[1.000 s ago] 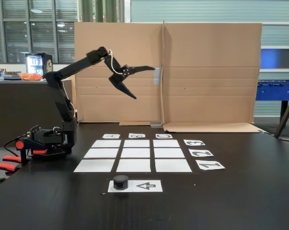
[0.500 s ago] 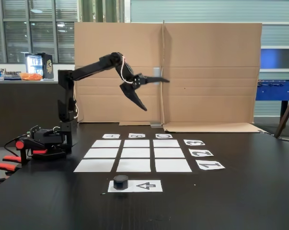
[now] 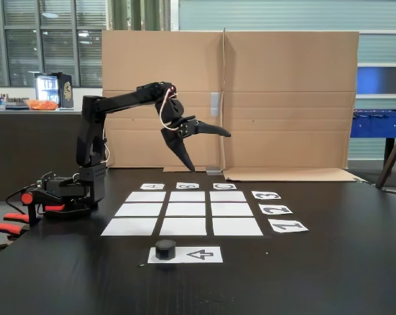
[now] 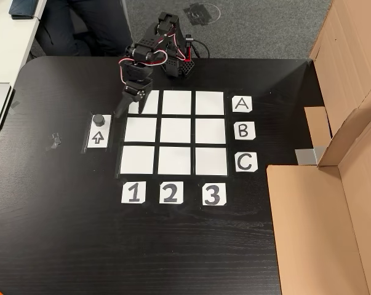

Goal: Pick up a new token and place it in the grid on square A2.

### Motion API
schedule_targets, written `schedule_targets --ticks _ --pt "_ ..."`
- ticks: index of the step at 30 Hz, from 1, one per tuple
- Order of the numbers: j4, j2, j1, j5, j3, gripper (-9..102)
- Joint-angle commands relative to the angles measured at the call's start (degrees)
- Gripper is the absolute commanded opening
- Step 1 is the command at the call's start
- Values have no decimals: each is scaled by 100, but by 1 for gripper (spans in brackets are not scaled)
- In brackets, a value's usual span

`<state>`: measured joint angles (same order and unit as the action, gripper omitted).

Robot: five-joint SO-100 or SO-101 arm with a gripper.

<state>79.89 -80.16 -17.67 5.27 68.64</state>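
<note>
pincer (image 3: 206, 149) wide open, empty, high over surface (image 3: 329, 275) | token (image 3: 165, 249) below and nearer the camera, on arrow sheet (image 3: 201, 254) | likely rigid, light, smooth; pinch the round side wall

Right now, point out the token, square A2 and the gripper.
token (image 4: 98, 118), other view, on its round top.
square A2 (image 4: 177, 102), other view, middle of the blank paper.
gripper (image 3: 206, 150), fixed view, midway between its spread fingertips, above the grid.
</note>
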Motion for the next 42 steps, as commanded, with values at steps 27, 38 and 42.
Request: schedule_targets --ticks 27,38,42 --pt "281 747 -1731 -1354 272 65" --pt "272 1099 -2180 -2083 193 66" --pt "272 1169 -2285 -2162 97 66"
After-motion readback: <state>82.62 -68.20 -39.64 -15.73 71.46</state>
